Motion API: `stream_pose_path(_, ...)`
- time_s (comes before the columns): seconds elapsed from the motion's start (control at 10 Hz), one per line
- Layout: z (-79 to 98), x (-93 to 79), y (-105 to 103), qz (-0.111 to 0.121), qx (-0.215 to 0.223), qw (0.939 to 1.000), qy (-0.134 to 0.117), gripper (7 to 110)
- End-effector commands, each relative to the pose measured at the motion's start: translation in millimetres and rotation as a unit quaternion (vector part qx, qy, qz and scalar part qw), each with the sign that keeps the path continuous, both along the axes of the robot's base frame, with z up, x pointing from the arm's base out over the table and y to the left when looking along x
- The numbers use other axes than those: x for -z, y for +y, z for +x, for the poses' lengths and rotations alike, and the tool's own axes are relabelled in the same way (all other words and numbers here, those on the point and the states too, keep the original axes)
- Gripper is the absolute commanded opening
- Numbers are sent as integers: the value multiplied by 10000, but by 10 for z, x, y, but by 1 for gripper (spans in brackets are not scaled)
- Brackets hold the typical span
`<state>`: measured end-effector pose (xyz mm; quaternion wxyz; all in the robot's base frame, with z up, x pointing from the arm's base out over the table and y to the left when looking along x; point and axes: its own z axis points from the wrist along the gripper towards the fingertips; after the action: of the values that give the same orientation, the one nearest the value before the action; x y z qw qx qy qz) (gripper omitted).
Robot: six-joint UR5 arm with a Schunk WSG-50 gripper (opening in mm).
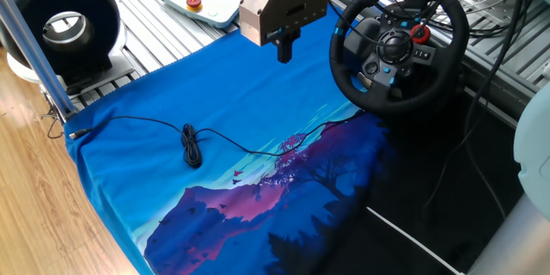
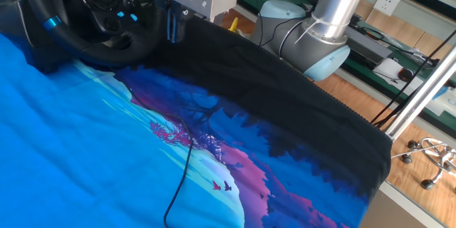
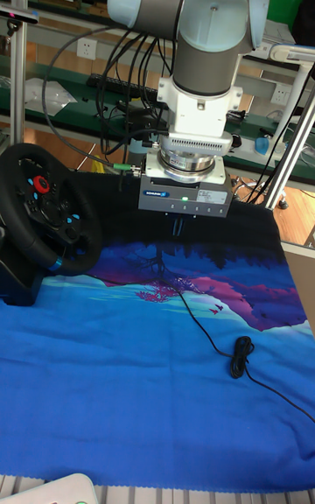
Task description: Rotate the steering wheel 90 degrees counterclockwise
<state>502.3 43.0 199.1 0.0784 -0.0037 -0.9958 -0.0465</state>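
The claw (image 1: pixel 284 51), its fingers pressed together around nothing, hangs above the tabletop (image 1: pixel 215 103), with the steering wheel (image 1: pixel 400 45) just beside it, untouched, facing the claw side-on.

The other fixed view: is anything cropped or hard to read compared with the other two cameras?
In the other fixed view the steering wheel is cut off at the top edge and the hand barely shows. One fixed view is evenly lit, with the wheel whole. The tall fixed view is a little soft, with the wheel cropped at the left.
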Motion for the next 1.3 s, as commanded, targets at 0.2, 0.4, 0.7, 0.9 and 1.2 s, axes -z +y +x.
stream_pose_path(0.2, -10, -16, 47, 90, 19, 10000, 19, 7)
stream_pose_path(0.4, -21, -19, 47, 94, -6, 9999, 40, 7)
stream_pose_path(0.7, -46, -21, -5, 12, -71, 9999, 88, 7)
stream_pose_path(0.9, -156, -6, -190, -353, -249, 9987, 282, 7)
stream_pose_path(1.2, -388, 133, -307, -1037, -403, 9927, 472, 7)
